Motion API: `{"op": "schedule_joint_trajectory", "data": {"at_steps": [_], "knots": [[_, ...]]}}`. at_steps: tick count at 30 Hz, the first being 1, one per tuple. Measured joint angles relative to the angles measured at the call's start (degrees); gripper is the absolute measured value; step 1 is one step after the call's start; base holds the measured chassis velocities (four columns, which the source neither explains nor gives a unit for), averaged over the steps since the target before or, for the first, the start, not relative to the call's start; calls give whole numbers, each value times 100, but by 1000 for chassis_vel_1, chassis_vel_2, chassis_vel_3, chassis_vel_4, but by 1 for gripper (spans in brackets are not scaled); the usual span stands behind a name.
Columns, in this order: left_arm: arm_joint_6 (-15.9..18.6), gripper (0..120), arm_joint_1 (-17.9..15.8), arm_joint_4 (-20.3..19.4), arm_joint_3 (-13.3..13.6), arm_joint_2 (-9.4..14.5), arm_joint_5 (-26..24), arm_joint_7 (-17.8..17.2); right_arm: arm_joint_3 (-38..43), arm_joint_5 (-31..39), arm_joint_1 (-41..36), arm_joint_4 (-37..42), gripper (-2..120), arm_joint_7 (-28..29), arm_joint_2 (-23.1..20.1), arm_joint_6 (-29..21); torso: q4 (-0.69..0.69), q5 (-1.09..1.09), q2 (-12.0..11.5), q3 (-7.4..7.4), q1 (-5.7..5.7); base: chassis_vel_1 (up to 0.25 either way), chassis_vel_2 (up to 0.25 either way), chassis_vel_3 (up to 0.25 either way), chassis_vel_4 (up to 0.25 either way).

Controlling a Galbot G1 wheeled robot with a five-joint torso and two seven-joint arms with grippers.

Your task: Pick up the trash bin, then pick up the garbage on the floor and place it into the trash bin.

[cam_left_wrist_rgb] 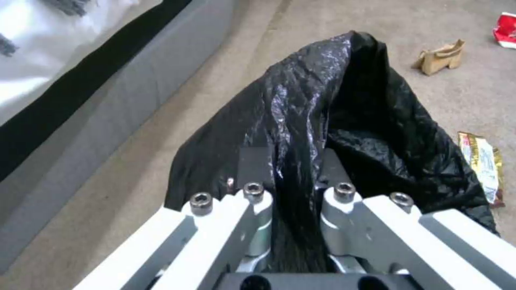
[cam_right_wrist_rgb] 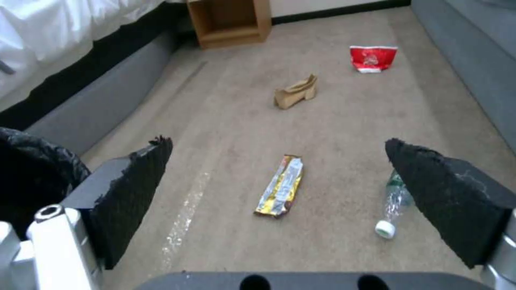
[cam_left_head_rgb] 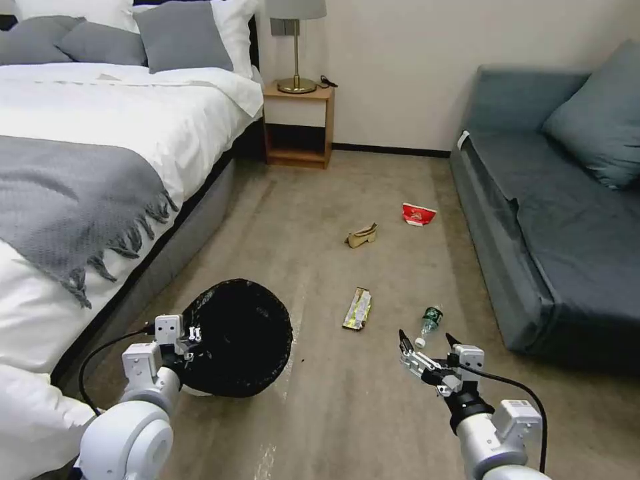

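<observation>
left gripper (cam_left_wrist_rgb: 293, 177): you have its fingers closed on the black-bagged rim of the trash bin (cam_left_head_rgb: 243, 337), one finger outside the plastic and one inside; it sits at the bin's near rim, on your left side close to the bed (cam_left_head_rgb: 100, 153).
trash bin: tilted with its mouth toward you, near the bed's lower edge; a sliver of white base shows under it against the floor (cam_left_head_rgb: 320, 413). you can't tell whether it is lifted clear of the carpet.
right gripper (cam_left_head_rgb: 430, 343): you have its fingers spread wide with nothing between them, held above the carpet just on your side of the bottle (cam_left_head_rgb: 430, 322).
foil wrapper (cam_right_wrist_rgb: 280, 186): flat on the carpet in the middle of the floor, between the bin and the bottle.
bottle: lying on its side, white cap toward you, close to the sofa's (cam_left_head_rgb: 560, 200) front edge.
tan carton (cam_left_head_rgb: 362, 235): further out, mid-floor.
red-and-white packet (cam_left_head_rgb: 418, 214): beyond the carton, nearer the sofa.
</observation>
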Motion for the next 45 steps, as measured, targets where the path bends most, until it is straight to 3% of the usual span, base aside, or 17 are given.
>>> {"op": "schedule_joint_trajectory", "data": {"at_steps": [45], "knots": [[-89,7,-89,284,95,-93,218,103,-2,65,111,-183,100,-62,-67,34,0,0,0,0,0,-94,98,99,-99]]}}
